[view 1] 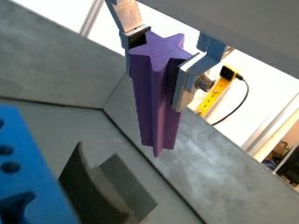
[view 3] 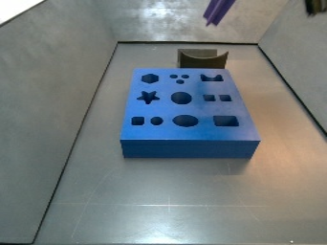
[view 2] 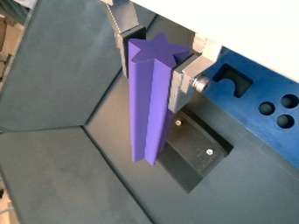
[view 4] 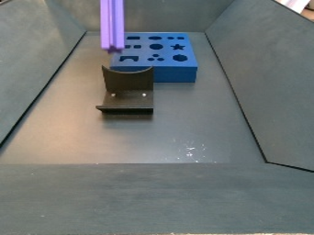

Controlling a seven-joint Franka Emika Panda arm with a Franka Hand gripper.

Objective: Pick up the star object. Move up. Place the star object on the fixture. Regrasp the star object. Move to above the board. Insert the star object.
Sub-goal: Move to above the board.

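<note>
Holding entry, mid-task: the gripper (view 1: 162, 54) hangs in the air above the far part of the floor, its fingers (view 1: 184, 83) pinching the star object (view 1: 156, 92) near its upper end.

Item 1, star object (view 2: 149, 101): long purple peg, star-shaped in section, hanging roughly upright. Most of its length extends free below the grasp in both wrist views. In a side view only its lower end (view 3: 219, 11) shows at the picture's upper edge, tilted slightly; in a side view it (view 4: 113, 25) hangs clear above the fixture, not touching it.

Item 2, fixture (view 4: 127, 87): dark notched bracket on a base plate, standing on the floor just beside the board's far edge. Nothing rests on it.

Item 3, board (view 3: 186, 112): blue block with shaped cut-outs, lying near the middle of the floor. Its star hole (view 3: 148, 97) is empty.

Status, judged: pick-up, lift, setting the peg on the fixture and the regrasp appear complete. Left to do: travel to above the board, insertion.

Grasp note: silver finger plates flank the peg's top on opposite sides, the star end face just above them.
</note>
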